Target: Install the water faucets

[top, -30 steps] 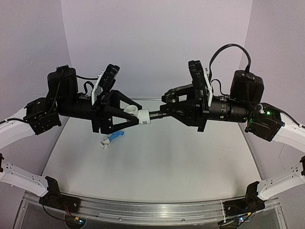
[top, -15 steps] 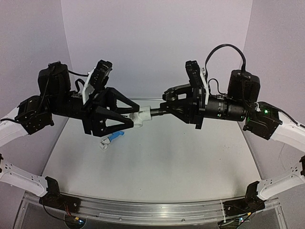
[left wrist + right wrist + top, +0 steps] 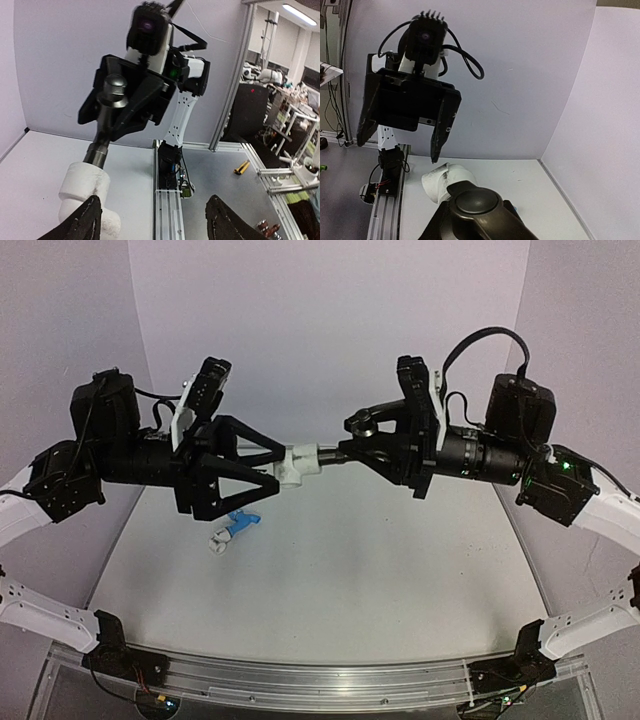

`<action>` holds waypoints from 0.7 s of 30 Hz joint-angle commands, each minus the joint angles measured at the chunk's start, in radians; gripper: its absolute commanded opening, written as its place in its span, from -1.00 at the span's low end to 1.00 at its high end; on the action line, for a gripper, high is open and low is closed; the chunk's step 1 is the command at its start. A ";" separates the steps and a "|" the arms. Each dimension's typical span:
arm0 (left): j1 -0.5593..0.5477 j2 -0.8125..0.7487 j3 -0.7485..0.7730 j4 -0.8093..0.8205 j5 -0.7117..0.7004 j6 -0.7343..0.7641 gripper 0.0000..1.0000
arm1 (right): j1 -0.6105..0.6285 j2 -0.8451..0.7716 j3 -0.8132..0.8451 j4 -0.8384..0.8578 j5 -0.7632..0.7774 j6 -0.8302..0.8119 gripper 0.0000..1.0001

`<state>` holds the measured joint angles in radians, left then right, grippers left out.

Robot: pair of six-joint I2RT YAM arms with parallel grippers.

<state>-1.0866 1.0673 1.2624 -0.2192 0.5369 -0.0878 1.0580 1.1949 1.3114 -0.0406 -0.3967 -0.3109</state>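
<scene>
Left claw has spread apart around the white fitting; right claw clamps the grey faucet, horizontal, tip toward frame left.

Even soft light, faint shadows; wrist views wide-angle distorted.

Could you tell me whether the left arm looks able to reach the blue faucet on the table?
Probably yes: the blue faucet lies uncovered well below the open left pincer, with nothing between them.
</scene>
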 commanded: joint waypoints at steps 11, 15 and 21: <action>-0.001 0.096 0.017 0.019 0.084 -0.128 0.47 | -0.001 -0.025 0.070 0.074 -0.167 -0.095 -1.00; -0.001 0.101 0.005 0.085 0.136 -0.124 0.15 | 0.001 -0.016 0.076 0.077 -0.174 -0.062 -1.00; -0.002 0.072 -0.027 0.121 0.121 -0.039 -0.16 | 0.001 -0.020 0.043 0.080 -0.190 0.073 -1.00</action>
<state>-1.0866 1.1837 1.2410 -0.1770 0.6350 -0.1926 1.0580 1.1877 1.3331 -0.0423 -0.5565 -0.3512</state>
